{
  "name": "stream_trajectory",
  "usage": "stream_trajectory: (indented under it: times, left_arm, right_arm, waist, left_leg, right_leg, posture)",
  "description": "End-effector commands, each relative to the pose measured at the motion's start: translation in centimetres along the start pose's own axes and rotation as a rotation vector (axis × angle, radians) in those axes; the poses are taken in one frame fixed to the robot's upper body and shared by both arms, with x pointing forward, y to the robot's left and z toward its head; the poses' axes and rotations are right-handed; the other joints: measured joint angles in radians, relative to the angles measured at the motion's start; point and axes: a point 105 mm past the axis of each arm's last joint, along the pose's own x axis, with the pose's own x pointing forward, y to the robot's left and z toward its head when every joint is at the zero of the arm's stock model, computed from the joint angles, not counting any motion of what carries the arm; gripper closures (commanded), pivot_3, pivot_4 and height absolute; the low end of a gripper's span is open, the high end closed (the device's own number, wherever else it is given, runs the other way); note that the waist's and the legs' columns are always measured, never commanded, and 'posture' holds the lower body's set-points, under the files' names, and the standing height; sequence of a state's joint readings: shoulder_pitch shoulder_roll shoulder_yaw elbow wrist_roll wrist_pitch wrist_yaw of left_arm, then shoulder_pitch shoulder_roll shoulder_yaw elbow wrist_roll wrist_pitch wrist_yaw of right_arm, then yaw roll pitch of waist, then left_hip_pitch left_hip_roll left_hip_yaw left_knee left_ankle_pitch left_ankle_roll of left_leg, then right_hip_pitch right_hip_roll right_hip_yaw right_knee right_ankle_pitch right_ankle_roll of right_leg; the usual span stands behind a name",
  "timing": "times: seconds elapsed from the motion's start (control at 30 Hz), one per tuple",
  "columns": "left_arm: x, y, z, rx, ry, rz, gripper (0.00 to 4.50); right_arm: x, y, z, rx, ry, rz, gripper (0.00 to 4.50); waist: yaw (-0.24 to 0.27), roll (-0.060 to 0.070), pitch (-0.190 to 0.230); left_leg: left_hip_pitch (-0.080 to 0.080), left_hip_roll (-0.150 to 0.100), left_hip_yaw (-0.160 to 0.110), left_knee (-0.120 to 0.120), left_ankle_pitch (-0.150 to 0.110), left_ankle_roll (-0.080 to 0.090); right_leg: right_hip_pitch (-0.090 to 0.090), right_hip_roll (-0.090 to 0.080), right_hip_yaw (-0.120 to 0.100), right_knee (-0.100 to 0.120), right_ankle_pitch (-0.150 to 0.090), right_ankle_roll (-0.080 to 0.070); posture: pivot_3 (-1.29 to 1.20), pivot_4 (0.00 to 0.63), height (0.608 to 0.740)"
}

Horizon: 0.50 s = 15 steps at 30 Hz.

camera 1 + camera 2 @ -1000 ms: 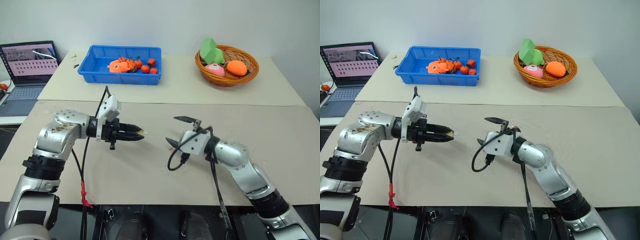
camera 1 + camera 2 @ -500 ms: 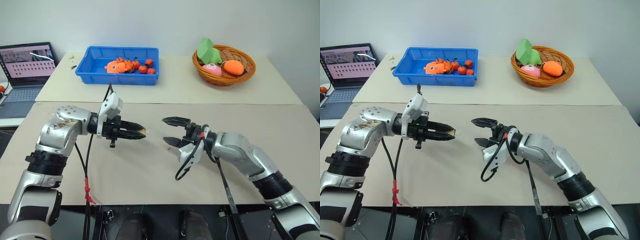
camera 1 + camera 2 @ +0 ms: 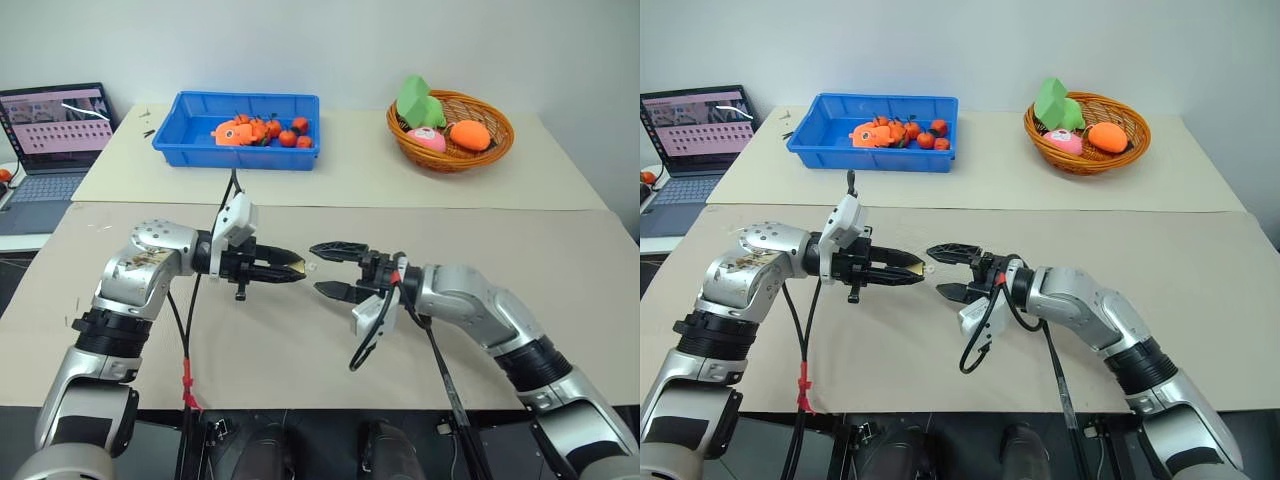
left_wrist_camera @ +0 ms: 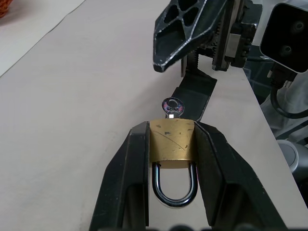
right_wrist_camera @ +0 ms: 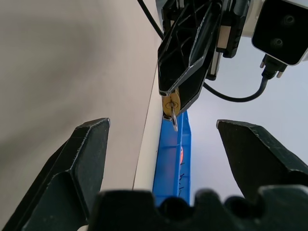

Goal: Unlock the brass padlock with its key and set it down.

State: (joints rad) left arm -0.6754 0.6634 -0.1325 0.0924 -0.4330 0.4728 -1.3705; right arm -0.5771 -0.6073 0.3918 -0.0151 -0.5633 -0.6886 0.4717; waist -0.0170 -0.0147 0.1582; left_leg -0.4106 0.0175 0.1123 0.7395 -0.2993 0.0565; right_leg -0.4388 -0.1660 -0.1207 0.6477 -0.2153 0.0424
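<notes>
The left gripper [image 3: 297, 268] is pinching the little brass padlock [image 4: 171, 146] between its two black fingers [image 4: 126, 178]. It holds the padlock up in the air over the middle of the bench [image 3: 560, 262], a bit nearer the front edge. The silver loop of the padlock points back toward the wrist. The tiny key [image 4: 171, 107] sticks out of the front of the padlock, in the keyhole.

The right gripper [image 3: 322, 269] faces the left one, very close, tip to tip. Its fingers [image 5: 79, 159] are spread wide apart and hold nothing. The key sits just in front of them, not touching.

Along the back edge of the bench there is a blue tray [image 3: 190, 130] with small orange toys, and a basket [image 3: 497, 148] with soft toy food near the back right corner. A laptop [image 3: 55, 125] stands open off the back left corner.
</notes>
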Motion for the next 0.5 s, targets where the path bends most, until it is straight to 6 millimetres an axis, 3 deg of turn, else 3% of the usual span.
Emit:
stream_trajectory:
  times: [0.03, 0.07, 0.17, 0.3, 0.4, 0.5]
  left_arm:
    - [-0.37, 0.10, 1.49, 0.060, -0.017, 0.006, 3.66]
    - [-0.37, 0.03, 1.45, 0.060, -0.015, 0.002, 3.66]
    - [-0.41, -0.09, 1.34, 0.056, -0.006, -0.007, 3.66]
    - [-0.58, -0.51, 0.86, 0.045, 0.025, -0.038, 3.66]
    - [-0.73, -0.47, 0.72, 0.038, 0.033, -0.039, 3.66]
    - [-0.73, -0.50, 0.71, 0.040, 0.035, -0.042, 3.66]
  right_arm:
    - [-0.11, -1.20, 0.93, -0.014, -0.043, -0.046, 0.31]
    - [-0.14, -1.10, 0.92, -0.016, -0.043, -0.039, 0.31]
    - [-0.21, -0.95, 0.84, -0.019, -0.041, -0.032, 0.99]
    - [-0.23, -0.98, 0.89, -0.027, -0.045, -0.033, 0.99]
    - [-0.22, -1.04, 0.99, -0.028, -0.050, -0.031, 1.62]
    - [-0.21, -1.31, 1.07, -0.037, -0.052, -0.042, 2.74]
  waist:
    - [0.000, 0.000, 0.000]
    - [0.000, 0.000, 0.000]
    - [0.000, 0.000, 0.000]
    - [0.000, 0.000, 0.000]
    - [0.000, 0.000, 0.000]
    - [0.001, 0.000, 0.000]
  left_leg:
    - [0.000, 0.000, 0.000, 0.000, 0.000, 0.000]
    - [0.000, 0.000, 0.000, 0.000, 0.000, 0.000]
    - [0.000, 0.000, 0.000, 0.000, 0.000, 0.000]
    - [0.000, 0.000, 0.000, 0.000, 0.000, 0.000]
    - [0.000, 0.000, 0.000, 0.000, 0.000, 0.000]
    - [0.000, 0.000, 0.000, 0.000, 0.000, 0.000]
  right_leg:
    - [0.000, 0.000, 0.000, 0.000, 0.000, 0.000]
    - [0.000, 0.000, 0.000, 0.000, 0.000, 0.000]
    - [0.000, 0.000, 0.000, 0.000, 0.000, 0.000]
    - [0.000, 0.000, 0.000, 0.000, 0.000, 0.000]
    - [0.000, 0.000, 0.000, 0.000, 0.000, 0.000]
    - [0.000, 0.000, 0.000, 0.000, 0.000, 0.000]
  posture:
    - [0.00, 0.150, 0.692]
    - [0.00, 0.150, 0.692]
    - [0.00, 0.150, 0.692]
    - [0.00, 0.150, 0.692]
    - [0.00, 0.150, 0.692]
    - [0.00, 0.150, 0.692]
